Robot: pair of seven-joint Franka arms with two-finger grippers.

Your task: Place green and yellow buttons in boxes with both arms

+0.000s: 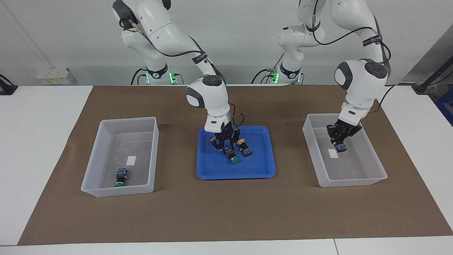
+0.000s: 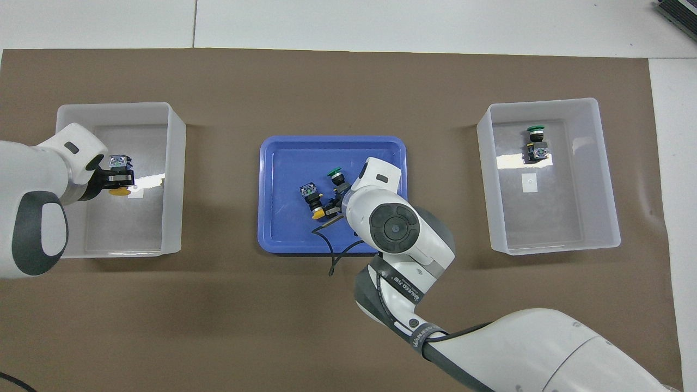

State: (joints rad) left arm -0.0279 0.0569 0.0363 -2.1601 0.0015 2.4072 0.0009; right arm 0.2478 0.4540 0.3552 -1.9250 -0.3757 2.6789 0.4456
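In the blue tray [image 1: 233,173] [image 2: 283,234], my right gripper [image 1: 228,150] [image 2: 340,190] is down on a green button [image 1: 233,158] [image 2: 335,174] and shut on its body. A yellow button [image 1: 244,147] [image 2: 310,193] lies beside it in the tray. My left gripper [image 1: 339,141] [image 2: 121,177] is shut on another yellow button [image 1: 341,147] [image 2: 118,191]. It holds that button low over the white label inside the box [image 1: 354,182] [image 2: 174,179] at the left arm's end. The other box [image 1: 127,119] [image 2: 544,102], at the right arm's end, holds a second green button [image 1: 120,177] [image 2: 536,144].
A brown mat [image 1: 226,212] covers the middle of the white table, with the tray between the two boxes. The right arm's black cable [image 2: 337,253] droops over the tray's edge nearest the robots.
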